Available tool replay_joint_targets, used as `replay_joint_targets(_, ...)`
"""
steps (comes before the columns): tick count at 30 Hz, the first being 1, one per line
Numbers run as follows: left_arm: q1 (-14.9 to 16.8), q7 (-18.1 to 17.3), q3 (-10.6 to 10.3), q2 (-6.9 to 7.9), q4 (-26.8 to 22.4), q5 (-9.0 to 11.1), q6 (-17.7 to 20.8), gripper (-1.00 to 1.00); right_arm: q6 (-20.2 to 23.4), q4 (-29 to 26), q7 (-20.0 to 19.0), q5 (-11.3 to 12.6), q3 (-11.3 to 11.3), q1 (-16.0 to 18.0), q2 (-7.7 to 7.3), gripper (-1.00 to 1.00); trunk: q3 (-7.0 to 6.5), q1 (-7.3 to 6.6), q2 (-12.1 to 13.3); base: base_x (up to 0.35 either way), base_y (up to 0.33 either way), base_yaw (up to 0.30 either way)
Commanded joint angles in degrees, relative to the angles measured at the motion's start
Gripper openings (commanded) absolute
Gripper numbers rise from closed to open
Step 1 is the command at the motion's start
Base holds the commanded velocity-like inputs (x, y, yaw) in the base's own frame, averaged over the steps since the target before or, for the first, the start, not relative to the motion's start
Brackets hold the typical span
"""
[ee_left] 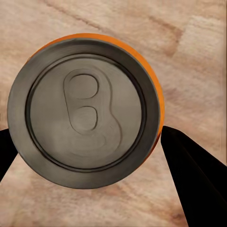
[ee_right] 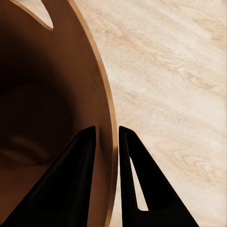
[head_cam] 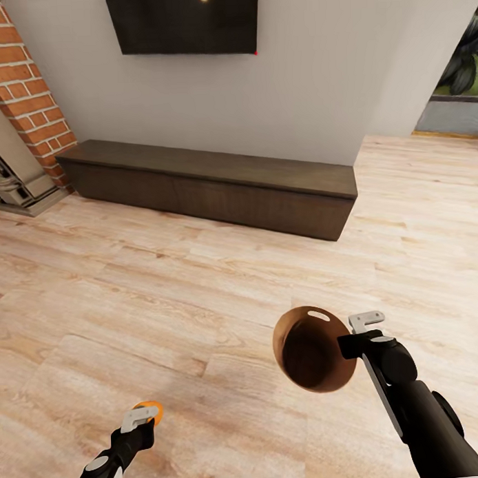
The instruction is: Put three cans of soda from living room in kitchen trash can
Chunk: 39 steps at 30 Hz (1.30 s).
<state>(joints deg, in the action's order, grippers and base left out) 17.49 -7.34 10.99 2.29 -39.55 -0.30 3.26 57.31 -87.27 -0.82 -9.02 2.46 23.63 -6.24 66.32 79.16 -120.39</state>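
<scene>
My left gripper (head_cam: 144, 416) is shut on an orange-red can of soda (head_cam: 152, 410), low at the left over the wood floor. In the left wrist view the can of soda (ee_left: 87, 111) shows its grey top with the pull tab, and the black fingers (ee_left: 196, 175) press on both sides of it. My right gripper (head_cam: 347, 345) is shut on the rim of the tan-brown tash can (head_cam: 312, 348), held tilted above the floor with its dark inside facing the camera. In the right wrist view one finger (ee_right: 75, 175) is inside the tash can wall (ee_right: 109, 123) and the other outside.
A long dark wooden bench (head_cam: 216, 184) stands against the pale wall ahead, under a black screen (head_cam: 183, 22). A brick fireplace (head_cam: 24, 108) is at the left. An opening with a window (head_cam: 454, 87) lies at the far right. Light wood plank floor (head_cam: 165, 303) spreads between.
</scene>
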Motion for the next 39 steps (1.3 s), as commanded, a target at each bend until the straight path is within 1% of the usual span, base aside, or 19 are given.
replay_joint_targets(1,0.0,-0.04,0.0,0.0,0.0,-0.05,-0.01,-1.0,-0.01,-0.01,-0.24,0.41,0.0,0.01,0.0,-1.0,-0.19,-0.23,0.42,0.0,0.0,0.0)
replay_joint_targets(32,0.0,-0.04,-0.02,0.0,0.03,-0.05,-0.01,-1.0,-0.01,-0.01,-0.24,0.41,0.09,0.01,0.02,-1.0,-5.76,-7.04,12.85,0.0,0.0,0.0)
replay_joint_targets(39,0.0,-0.04,-0.02,0.0,0.0,-0.05,-0.01,-1.0,-0.01,-0.01,-0.24,0.41,0.09,0.01,0.01,-1.0,-7.45,-8.58,15.66,0.0,0.0,0.0)
